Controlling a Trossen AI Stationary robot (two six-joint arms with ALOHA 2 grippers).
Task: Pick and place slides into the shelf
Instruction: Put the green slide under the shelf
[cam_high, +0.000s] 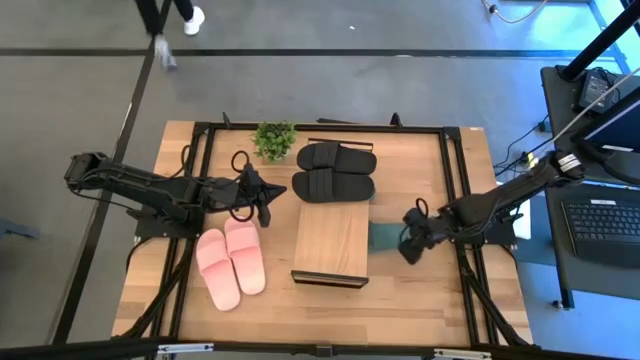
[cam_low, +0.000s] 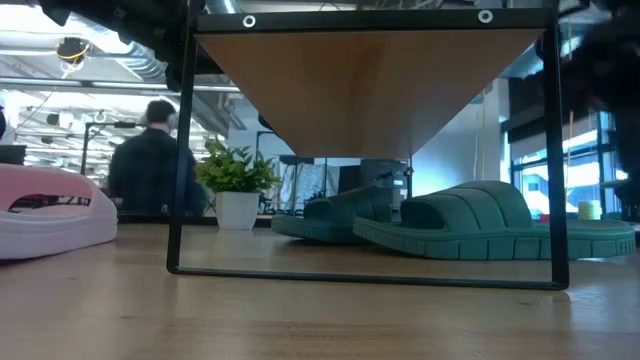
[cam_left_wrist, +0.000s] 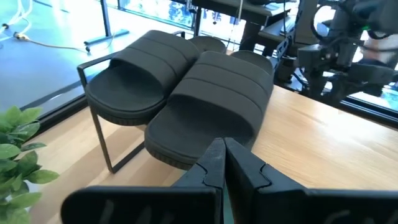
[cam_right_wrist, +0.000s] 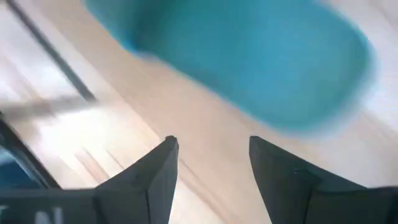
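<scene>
While apart, right fingers (cam_right_wrist: 208, 168) above table (cam_high: 440, 290)

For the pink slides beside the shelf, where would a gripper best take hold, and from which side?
Probably the wide strap of a pink slide, from above. Both lie flat, sole down, on the table, so the arched strap is the raised part that fingers can straddle. The left gripper, shut, is nearest.

Black slides (cam_high: 335, 171) (a pair) lie on the shelf (cam_high: 331, 245).

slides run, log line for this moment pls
green slides: under shelf | black slides: on shelf | pink slides: left | right hand: open, empty | left hand: shut
</scene>
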